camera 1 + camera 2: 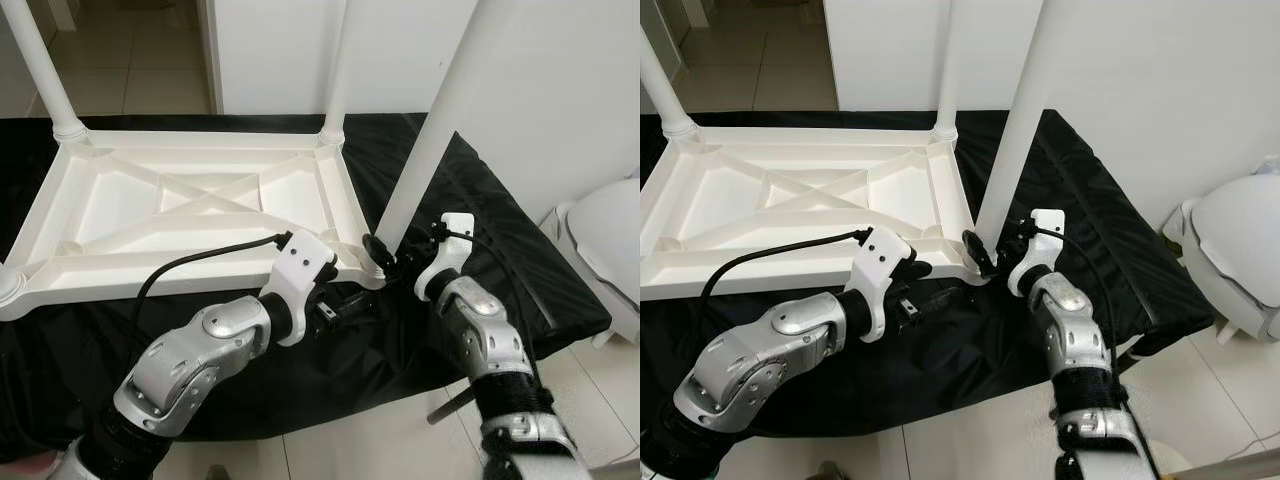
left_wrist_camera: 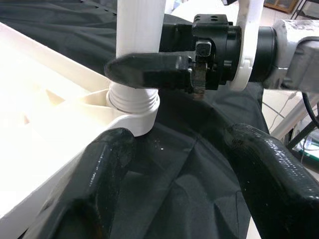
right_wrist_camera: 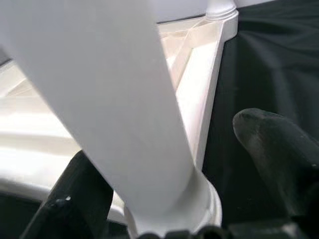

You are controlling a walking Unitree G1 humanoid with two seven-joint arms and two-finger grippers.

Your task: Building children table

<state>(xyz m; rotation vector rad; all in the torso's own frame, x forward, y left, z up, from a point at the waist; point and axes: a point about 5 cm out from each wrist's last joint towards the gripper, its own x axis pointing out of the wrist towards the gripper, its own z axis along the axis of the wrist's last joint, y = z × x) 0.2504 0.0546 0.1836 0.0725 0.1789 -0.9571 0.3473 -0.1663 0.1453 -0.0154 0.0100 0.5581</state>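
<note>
Table [image 1: 190, 200] white, upside down, legs [image 1: 430, 130] upright.

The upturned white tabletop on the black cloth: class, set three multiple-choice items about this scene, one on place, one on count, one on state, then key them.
1. The right claw is at: A a far leg; B the near right corner leg; C the floor.
2. Legs standing on the tabletop: A one; B two; C four.
3. The left claw is: A open, holding nothing; B gripping the leg; C gripping the black cloth.

Key: B, its fingers straddle that leg's base; C, one per corner; A, its fingers are spread over the cloth.
</note>
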